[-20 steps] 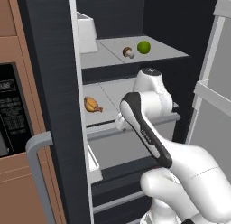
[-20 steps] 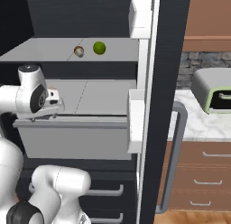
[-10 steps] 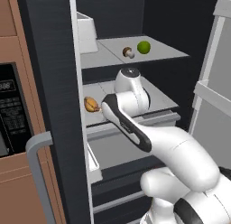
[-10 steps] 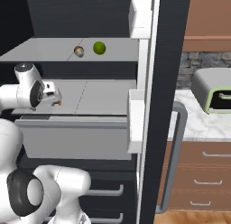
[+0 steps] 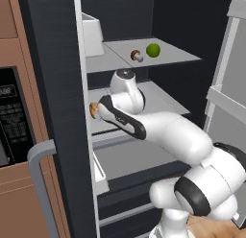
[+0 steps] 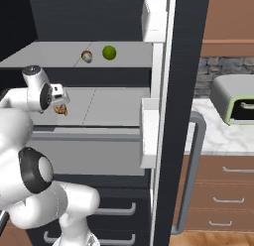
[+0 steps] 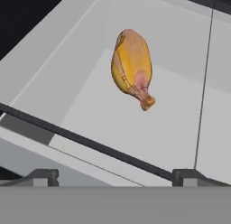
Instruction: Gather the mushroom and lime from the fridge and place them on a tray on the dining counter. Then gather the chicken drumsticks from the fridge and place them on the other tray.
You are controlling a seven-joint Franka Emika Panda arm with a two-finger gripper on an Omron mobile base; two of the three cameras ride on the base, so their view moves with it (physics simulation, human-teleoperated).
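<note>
Spread wide and gripping nothing, the gripper [image 7: 115, 175] hangs inside the open fridge over the middle shelf [image 6: 114, 106], its two dark fingertips [image 7: 43, 175] well apart at the bottom of the hand view. A chicken drumstick [image 7: 131, 67] lies on that shelf ahead of the claw, apart from it, bone end pointing back toward the fingers. From the side, the drumstick [image 6: 60, 109] sits just beside the hand. One shelf up, the mushroom [image 5: 136, 55] and lime [image 5: 153, 50] rest near each other.
</note>
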